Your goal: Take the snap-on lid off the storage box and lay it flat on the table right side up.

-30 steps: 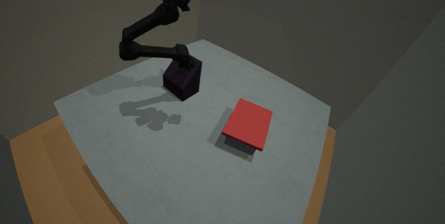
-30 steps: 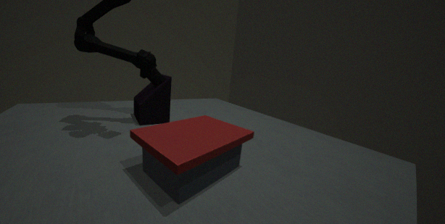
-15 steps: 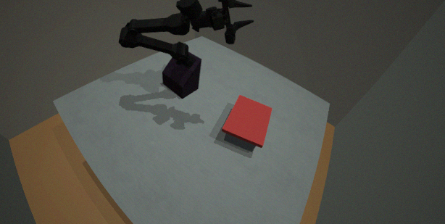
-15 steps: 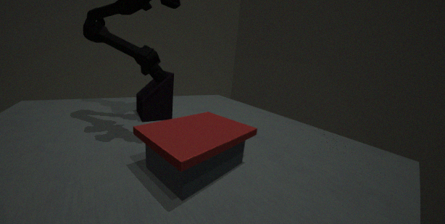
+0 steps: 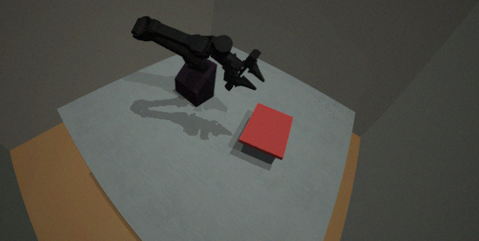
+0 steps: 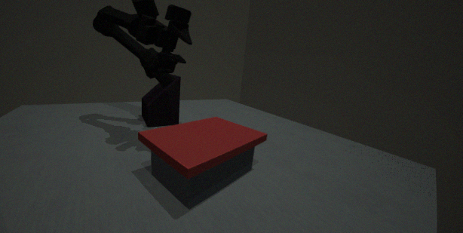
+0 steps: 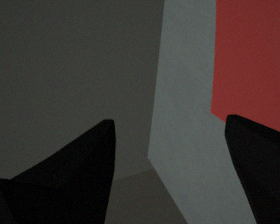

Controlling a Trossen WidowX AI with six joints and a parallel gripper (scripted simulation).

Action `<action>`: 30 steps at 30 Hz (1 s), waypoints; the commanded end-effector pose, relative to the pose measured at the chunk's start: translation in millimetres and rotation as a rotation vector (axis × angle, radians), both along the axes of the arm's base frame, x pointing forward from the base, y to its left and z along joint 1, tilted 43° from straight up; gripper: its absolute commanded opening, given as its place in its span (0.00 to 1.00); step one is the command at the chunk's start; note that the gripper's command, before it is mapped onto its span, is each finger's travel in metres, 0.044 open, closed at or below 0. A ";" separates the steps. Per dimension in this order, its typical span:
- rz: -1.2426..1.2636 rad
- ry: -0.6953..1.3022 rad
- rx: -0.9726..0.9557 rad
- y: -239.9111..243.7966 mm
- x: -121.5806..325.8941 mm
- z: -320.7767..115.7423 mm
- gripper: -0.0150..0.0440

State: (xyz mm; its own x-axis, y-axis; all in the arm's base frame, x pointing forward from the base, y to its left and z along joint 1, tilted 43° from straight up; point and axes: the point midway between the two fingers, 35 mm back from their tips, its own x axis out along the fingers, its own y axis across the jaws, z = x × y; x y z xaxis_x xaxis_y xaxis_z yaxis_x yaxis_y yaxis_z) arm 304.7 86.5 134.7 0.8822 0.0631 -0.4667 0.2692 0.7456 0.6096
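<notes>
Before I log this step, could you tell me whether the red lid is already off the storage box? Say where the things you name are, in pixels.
No, the lid (image 5: 268,131) (image 6: 203,142) still covers the box (image 5: 257,154) (image 6: 219,179).

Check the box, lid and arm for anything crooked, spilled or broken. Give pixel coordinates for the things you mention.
Nothing stands out. The red lid (image 5: 267,131) (image 6: 203,142) (image 7: 256,55) sits level on the dark box (image 5: 257,154) (image 6: 222,172), with no visible gap or crack; the gripper (image 5: 260,85) (image 6: 188,53) (image 7: 171,127) is open, apart from both. No spill shows.
</notes>
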 end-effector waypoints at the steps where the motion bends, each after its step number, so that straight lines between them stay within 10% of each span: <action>1: -0.092 0.071 -0.059 -28.5 -5.7 -25.4 0.65; 30: -0.214 0.165 -0.130 -105.7 -6.3 -99.8 0.65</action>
